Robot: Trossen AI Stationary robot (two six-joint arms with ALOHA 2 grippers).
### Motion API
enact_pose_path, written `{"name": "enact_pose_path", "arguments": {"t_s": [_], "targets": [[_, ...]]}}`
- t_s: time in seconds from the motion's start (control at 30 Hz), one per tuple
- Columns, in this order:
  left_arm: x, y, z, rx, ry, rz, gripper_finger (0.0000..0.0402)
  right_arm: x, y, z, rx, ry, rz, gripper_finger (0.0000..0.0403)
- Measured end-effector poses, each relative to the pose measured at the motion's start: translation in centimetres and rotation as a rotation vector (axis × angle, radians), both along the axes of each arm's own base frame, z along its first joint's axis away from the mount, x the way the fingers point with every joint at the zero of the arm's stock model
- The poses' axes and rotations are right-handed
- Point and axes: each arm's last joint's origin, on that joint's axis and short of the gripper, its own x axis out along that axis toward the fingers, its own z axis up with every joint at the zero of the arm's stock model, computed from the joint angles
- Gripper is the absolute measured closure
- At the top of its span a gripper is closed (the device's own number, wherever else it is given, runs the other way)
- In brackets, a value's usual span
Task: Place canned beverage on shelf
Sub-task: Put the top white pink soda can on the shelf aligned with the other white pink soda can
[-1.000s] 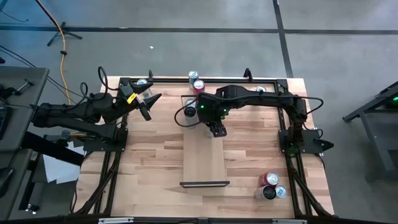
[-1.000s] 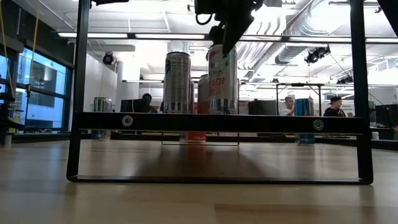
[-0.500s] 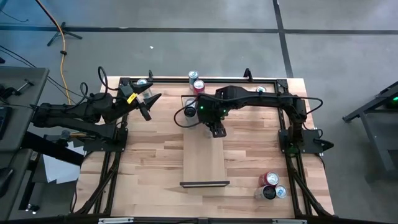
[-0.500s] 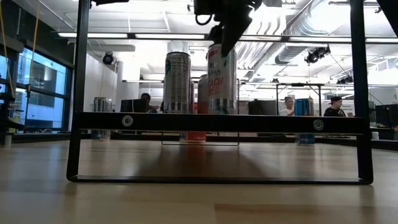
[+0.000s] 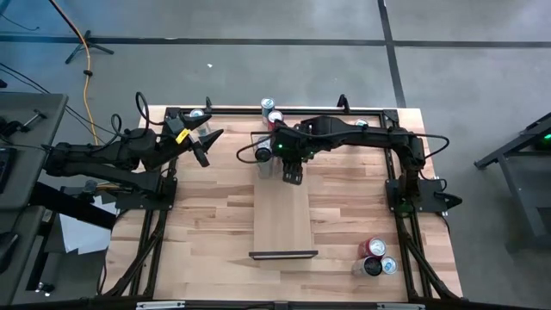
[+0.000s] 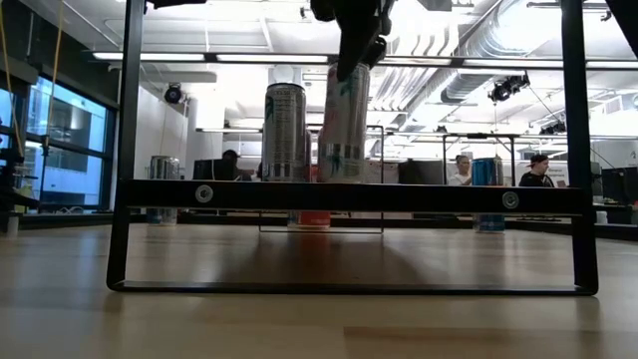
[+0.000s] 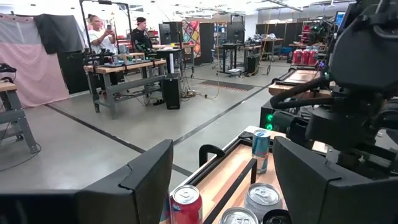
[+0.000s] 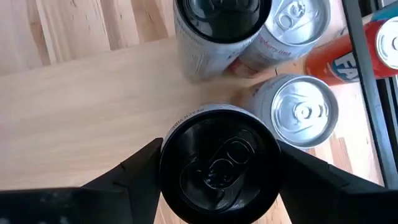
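Note:
The shelf (image 5: 284, 215), a pale plank with a black rail (image 6: 349, 196) at its near end, lies along the middle of the table. Over its far end my right gripper (image 5: 293, 170) is shut on a tall silver can (image 6: 344, 125) with a black top (image 8: 217, 165). A second tall can (image 6: 285, 130) stands just beside it, and two silver-topped cans (image 8: 303, 112) stand close by. My left gripper (image 5: 203, 142) waits open at the table's far left, nothing between its fingers (image 7: 149, 180). My right gripper pinches the can's upper wall, just under the rim (image 8: 169, 155), between its two fingers (image 8: 134, 171), one on each opposite side. The fingers come from above, slanting down. The can hangs tilted, its top toward the table's right. The rail's bar hides its bottom.
More cans stand at the far edge (image 5: 271, 112), and three stand near the right front corner (image 5: 374, 257). An orange can (image 8: 342, 56) is beside the far rail. Black frame posts line both table sides. People are in the room beyond.
My right gripper has rolled its wrist and moved slightly toward the far edge and the table's left. The can in it, upright a second ago, now leans, its label has turned, and it has shifted a little toward the neighbouring tall can.

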Motion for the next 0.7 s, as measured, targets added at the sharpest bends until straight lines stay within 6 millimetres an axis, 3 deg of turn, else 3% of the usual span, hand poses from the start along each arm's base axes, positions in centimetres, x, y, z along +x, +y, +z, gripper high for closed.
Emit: {"name": "enact_pose_path", "arguments": {"t_s": [0.53, 0.7], "targets": [[0.0, 0.0, 0.0, -0.008, -0.007, -0.010, 0.0167, 1.2, -0.1, -1.2, 0.015, -0.016, -0.058, 0.0156], [0.0, 0.0, 0.0, -0.007, -0.006, -0.011, 0.0167, 1.6, -0.2, -1.7, 0.014, -0.009, -0.057, 0.0130]]}}
